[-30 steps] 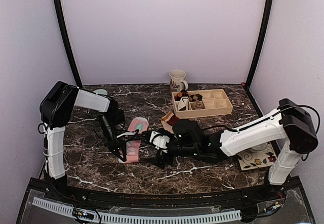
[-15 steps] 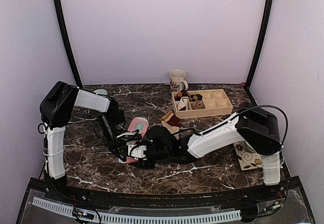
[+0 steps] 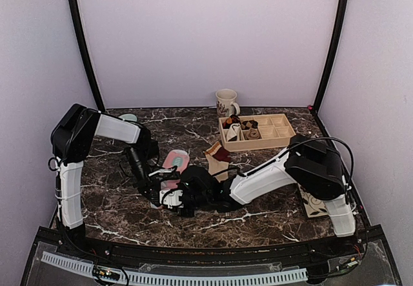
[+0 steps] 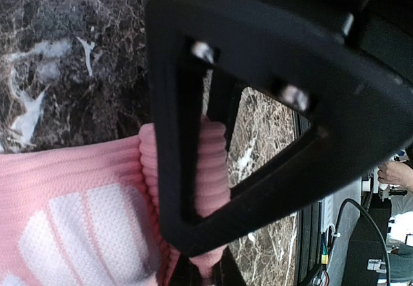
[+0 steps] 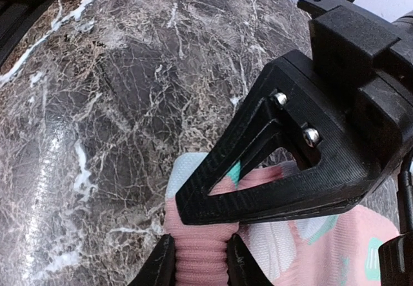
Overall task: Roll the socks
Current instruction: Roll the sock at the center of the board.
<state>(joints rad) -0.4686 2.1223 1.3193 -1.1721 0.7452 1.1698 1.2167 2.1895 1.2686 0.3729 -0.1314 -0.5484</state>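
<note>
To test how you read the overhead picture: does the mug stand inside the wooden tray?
No, the mug stands behind the tray, outside its walls and beyond its far rim.

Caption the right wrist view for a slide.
Right gripper and left gripper both pinch the ribbed cuff of the pink sock on the marble table.
</note>
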